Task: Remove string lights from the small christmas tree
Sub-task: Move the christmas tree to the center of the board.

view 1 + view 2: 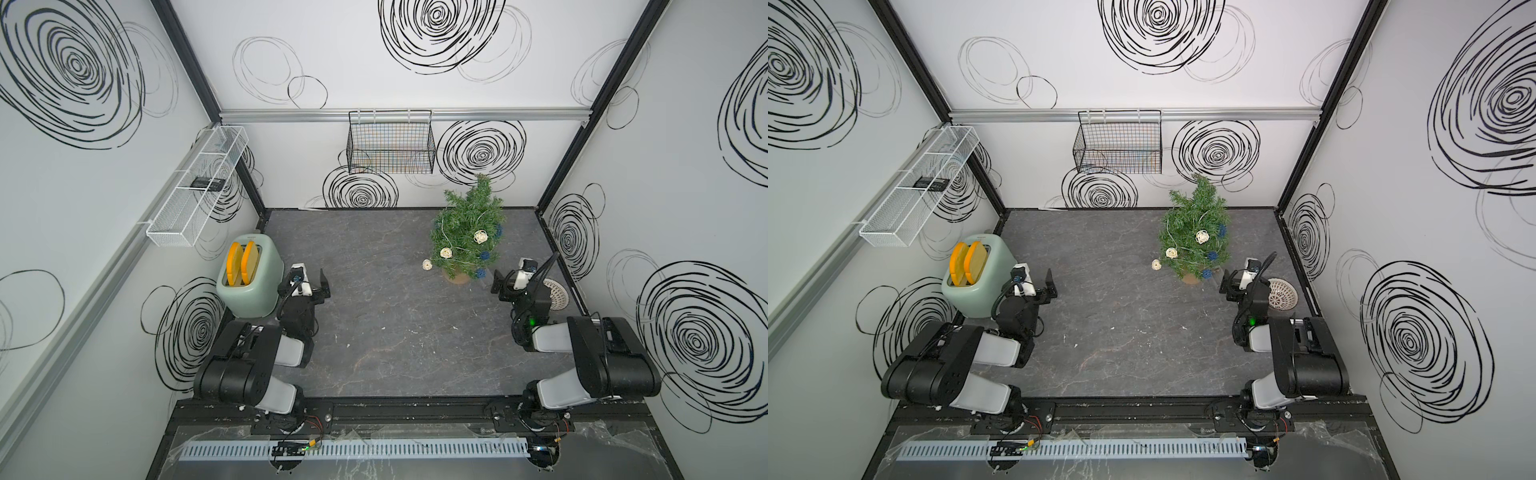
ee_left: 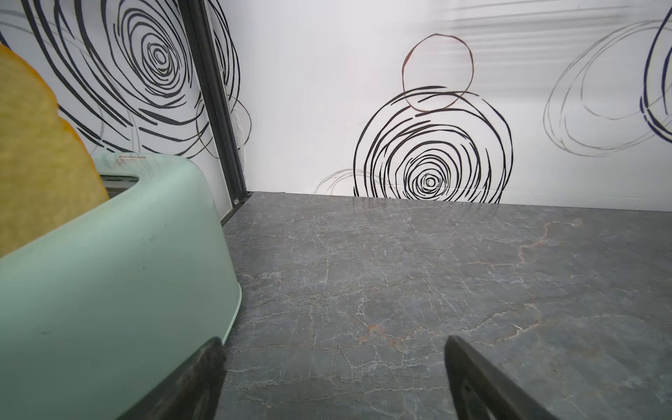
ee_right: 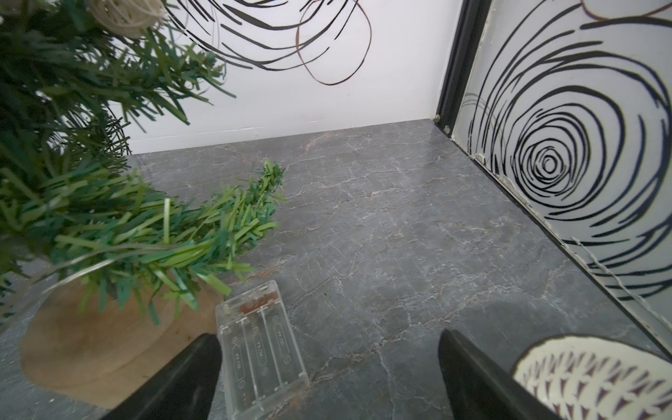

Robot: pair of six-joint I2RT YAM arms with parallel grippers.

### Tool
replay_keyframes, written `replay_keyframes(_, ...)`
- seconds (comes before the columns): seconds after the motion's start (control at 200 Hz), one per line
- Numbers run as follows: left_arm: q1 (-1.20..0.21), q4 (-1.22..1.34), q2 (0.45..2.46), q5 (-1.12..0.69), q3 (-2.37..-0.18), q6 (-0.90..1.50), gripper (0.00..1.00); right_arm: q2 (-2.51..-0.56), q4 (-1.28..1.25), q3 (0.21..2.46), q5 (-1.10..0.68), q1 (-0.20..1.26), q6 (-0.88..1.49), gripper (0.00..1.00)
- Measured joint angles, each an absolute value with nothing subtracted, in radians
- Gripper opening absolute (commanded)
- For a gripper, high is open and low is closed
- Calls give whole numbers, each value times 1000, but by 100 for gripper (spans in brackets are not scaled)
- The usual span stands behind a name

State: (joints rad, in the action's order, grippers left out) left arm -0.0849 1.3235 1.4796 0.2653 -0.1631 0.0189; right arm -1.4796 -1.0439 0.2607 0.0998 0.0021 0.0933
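Note:
The small christmas tree (image 1: 467,226) (image 1: 1192,224) stands upright at the back right of the table on a round tan base (image 3: 91,345). The string lights (image 1: 481,237) (image 1: 1202,236) wind round it: cream and blue woven balls on a pale wire, and one cream ball (image 1: 427,264) hangs off its left side. A clear battery box (image 3: 260,345) lies by the base. My right gripper (image 1: 497,285) (image 3: 327,336) is open just right of the base, with the box next to one finger. My left gripper (image 1: 324,286) (image 2: 332,342) is open over bare table, far from the tree.
A mint toaster (image 1: 249,286) (image 2: 109,291) holding two yellow slices sits against my left gripper's side. A white perforated bowl (image 1: 557,293) (image 3: 596,378) lies right of my right gripper by the wall. A black wire basket (image 1: 390,143) and a white mesh shelf (image 1: 195,187) hang on the walls.

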Motion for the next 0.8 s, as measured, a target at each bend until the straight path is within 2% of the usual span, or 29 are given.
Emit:
replay_keyframes(0.13,-87,1221,1393,290,-191,28,96,-1430,-960,292,157,2,109,97)
replay_keyframes(0.335,-86,1044,1295,340,-299,62,96,-1410,-694,536,295,-2,190,97)
replay_keyframes(0.435,-82,938,1295,424,-390,147,96,-1411,-546,663,393,-2,302,97)
replay_keyframes(0.51,-72,857,1290,444,-475,213,96,-1417,-383,777,455,-10,471,97)
replay_keyframes(0.615,-38,857,1240,373,-503,302,96,-1423,-285,868,369,-76,634,97)
replay_keyframes(0.8,38,1175,1169,257,-310,590,96,-1435,-331,803,101,-236,791,97)
